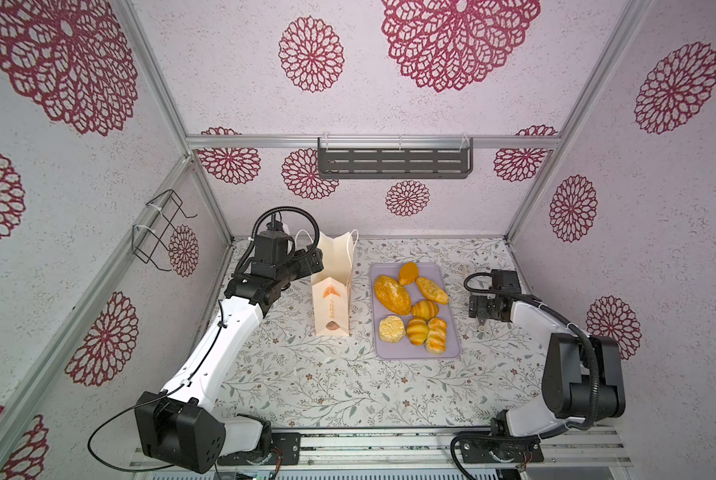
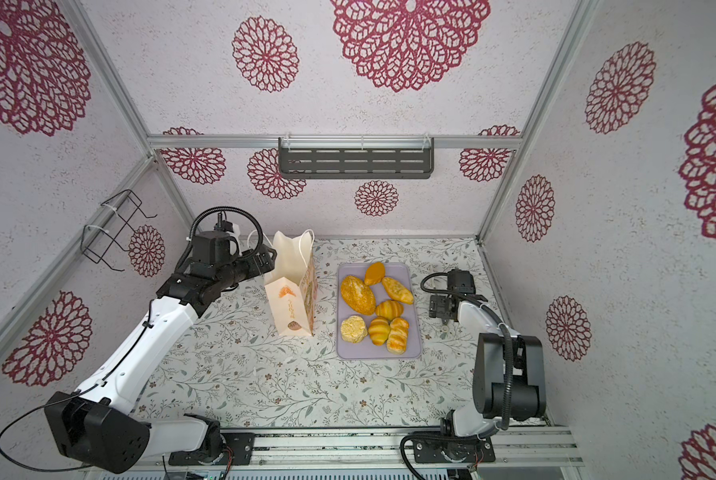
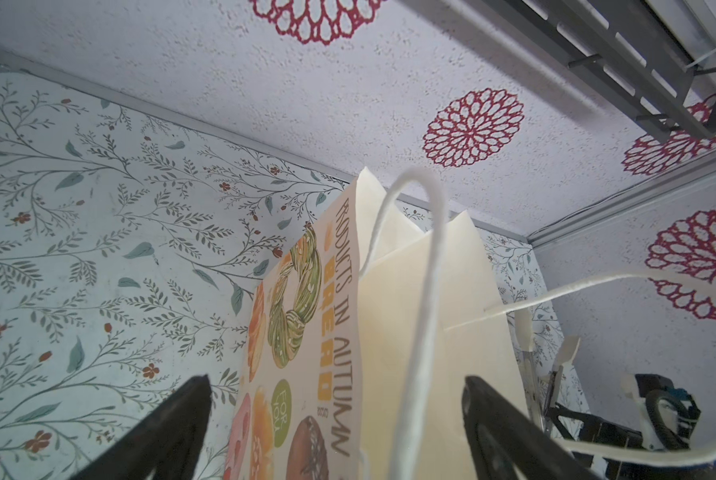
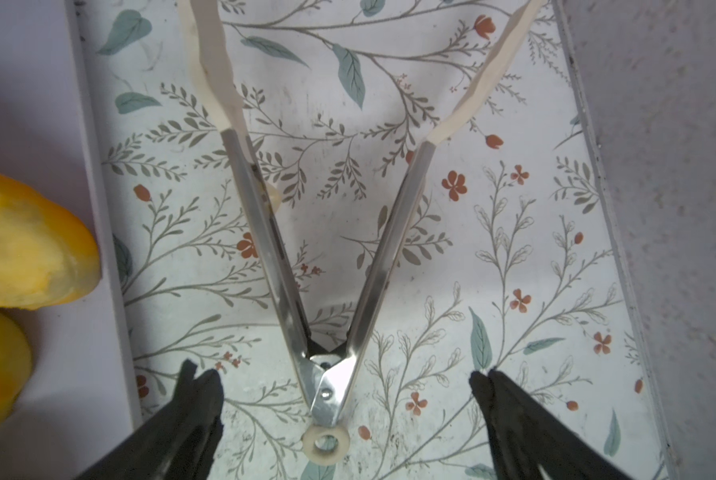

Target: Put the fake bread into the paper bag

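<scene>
Several glossy golden pieces of fake bread lie on a lilac tray. To the tray's left stands the tall cream paper bag, upright and open at the top. My left gripper is open at the bag's upper left edge. The bag's rim and a white cord handle lie between its spread fingers. My right gripper hangs open over the hinge end of metal tongs, holding nothing.
The tongs lie spread on the floral tabletop, right of the tray, near the right wall. Two pieces of fake bread show at the tray's edge. A grey slotted shelf hangs on the back wall and a wire rack on the left wall.
</scene>
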